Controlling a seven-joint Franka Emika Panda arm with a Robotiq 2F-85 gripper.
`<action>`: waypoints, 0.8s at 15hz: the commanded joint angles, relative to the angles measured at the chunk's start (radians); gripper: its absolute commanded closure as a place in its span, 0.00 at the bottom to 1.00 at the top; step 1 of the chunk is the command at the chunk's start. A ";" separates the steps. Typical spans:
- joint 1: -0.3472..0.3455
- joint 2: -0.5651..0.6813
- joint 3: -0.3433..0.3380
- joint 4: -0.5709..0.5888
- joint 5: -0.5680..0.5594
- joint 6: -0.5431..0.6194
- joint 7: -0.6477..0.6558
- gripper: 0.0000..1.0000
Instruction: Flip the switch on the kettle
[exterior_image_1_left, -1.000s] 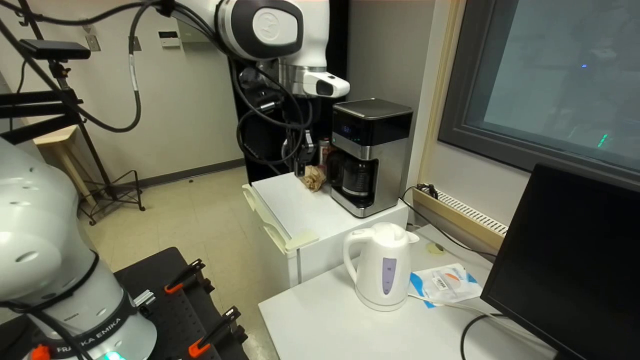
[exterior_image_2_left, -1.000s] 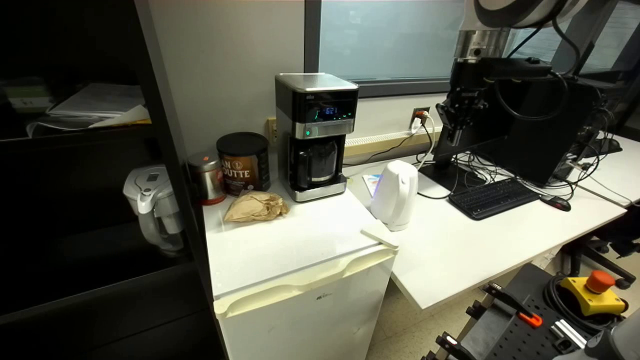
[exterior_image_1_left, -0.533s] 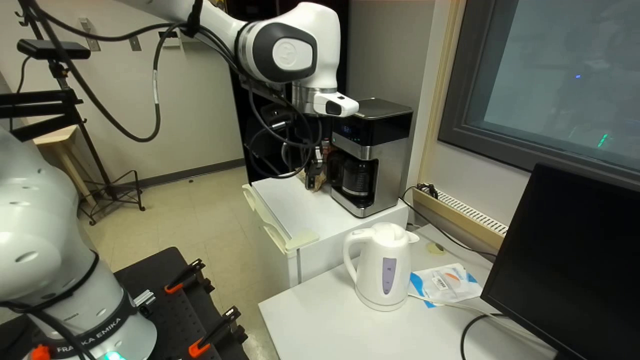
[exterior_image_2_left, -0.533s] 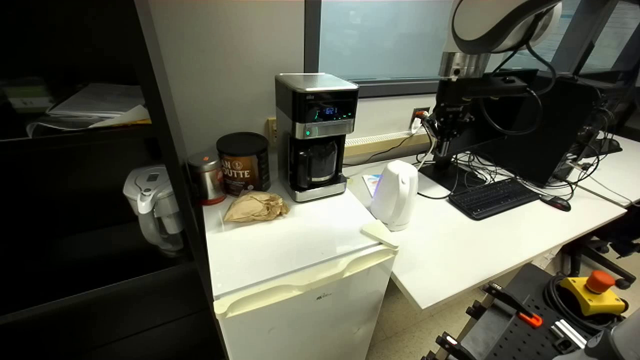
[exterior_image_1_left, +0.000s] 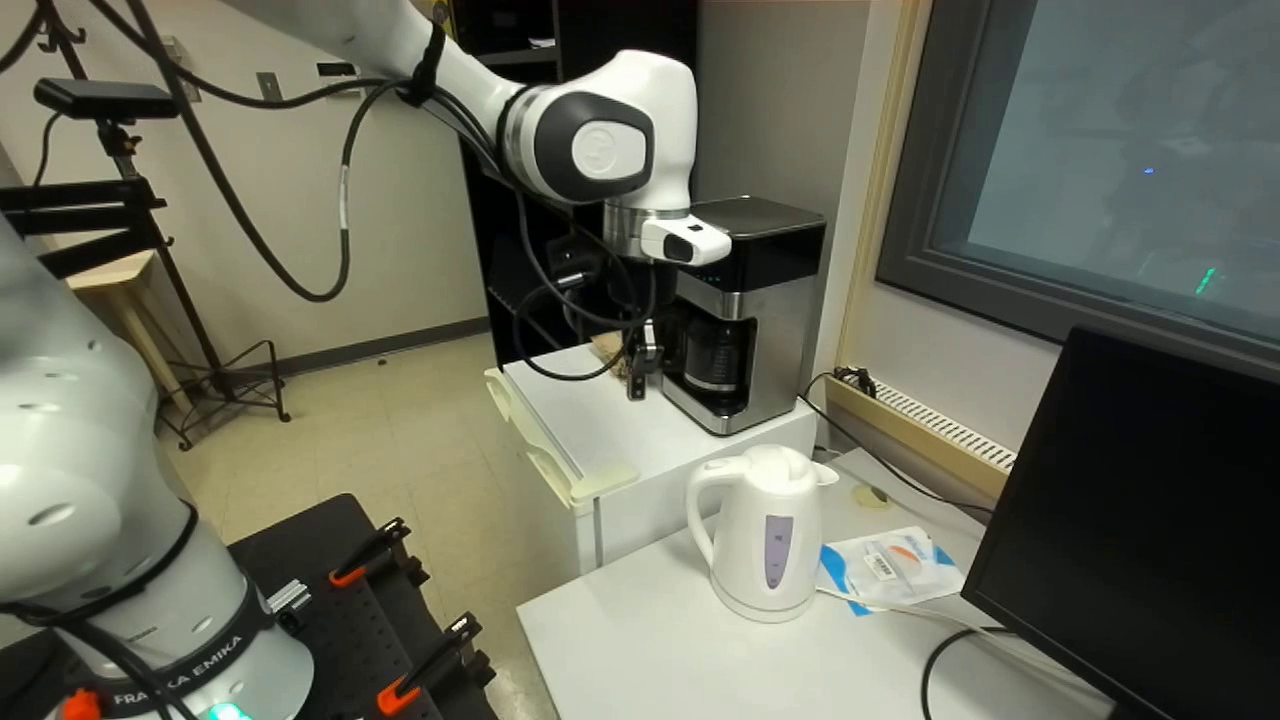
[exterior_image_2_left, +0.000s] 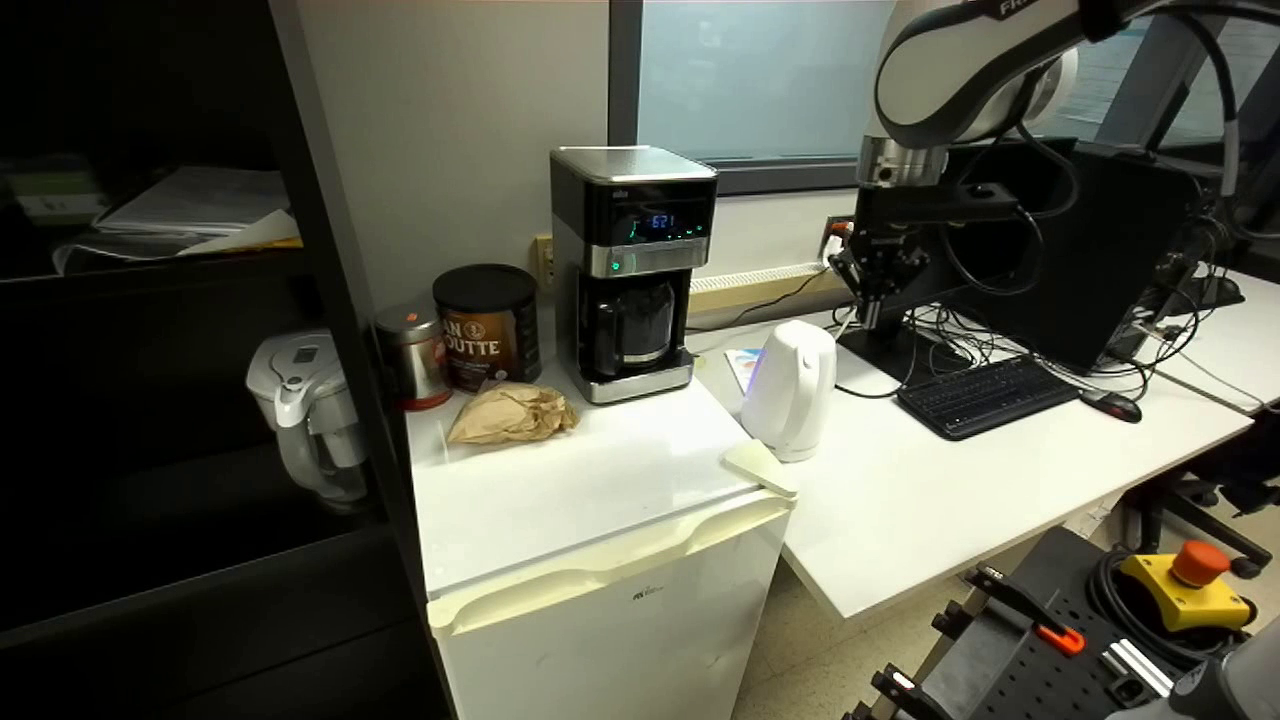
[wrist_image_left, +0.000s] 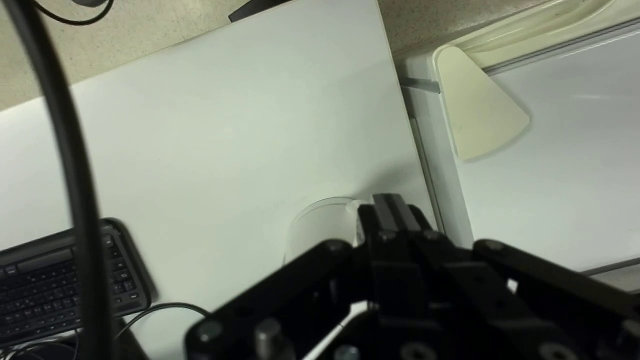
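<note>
Plainly, the gripper (wrist_image_left: 393, 207) holds its fingertips (wrist_image_left: 384, 212) together.

in an exterior view: looks down past robot base (exterior_image_1_left: 190, 590) | in an exterior view: faces wall (exterior_image_2_left: 430, 150) across fridge (exterior_image_2_left: 600, 640) | wrist view: nearest, looks down onto desk (wrist_image_left: 215, 140) | in both exterior views: kettle (exterior_image_1_left: 745, 550), desk

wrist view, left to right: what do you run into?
black keyboard → white kettle → cream wedge at the corner of the fridge. Left out: the gripper, jaws shut, which hides part of the kettle, and the dark cable that crosses the keyboard.
</note>
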 joint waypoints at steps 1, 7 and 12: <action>-0.004 0.051 -0.004 0.033 -0.027 0.028 0.060 0.99; -0.004 0.107 -0.019 0.067 -0.039 0.046 0.121 0.99; 0.001 0.151 -0.030 0.092 -0.055 0.065 0.173 0.99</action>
